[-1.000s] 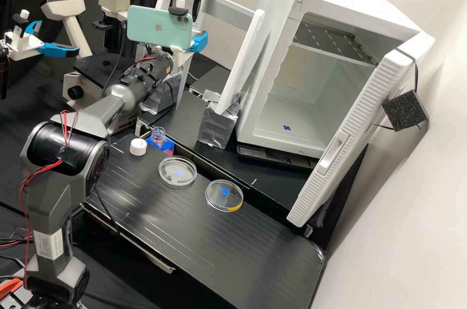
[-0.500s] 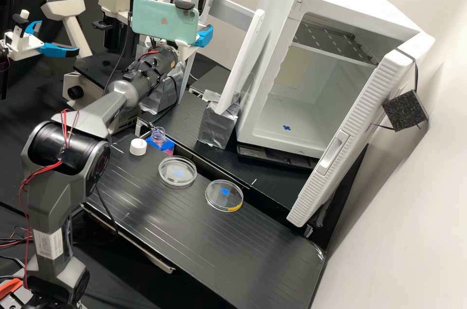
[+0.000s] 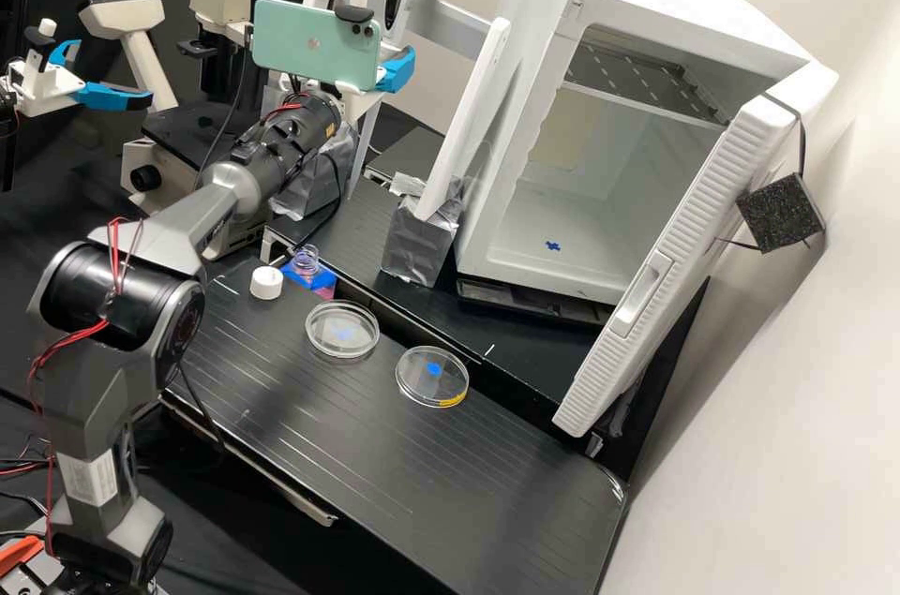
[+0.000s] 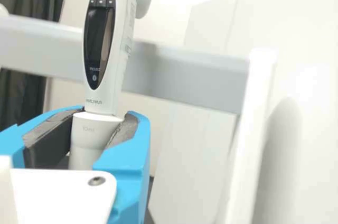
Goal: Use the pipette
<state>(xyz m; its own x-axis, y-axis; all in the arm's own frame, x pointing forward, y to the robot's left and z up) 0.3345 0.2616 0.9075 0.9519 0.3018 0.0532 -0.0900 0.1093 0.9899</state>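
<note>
Blue-fingered claw (image 3: pixel 397 68) clamped on smooth white pipette (image 4: pixel 122 28); rough dark pads (image 4: pixel 50 138) against rounded collar (image 4: pixel 93 131); glossy oval display (image 4: pixel 99 34).

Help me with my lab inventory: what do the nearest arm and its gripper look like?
The arm is dark grey, with a black cylindrical joint, loose red wires and a white label low down. A pale green phone is mounted near its wrist. The gripper has a white body, bright blue fingers and dark pads.
</note>
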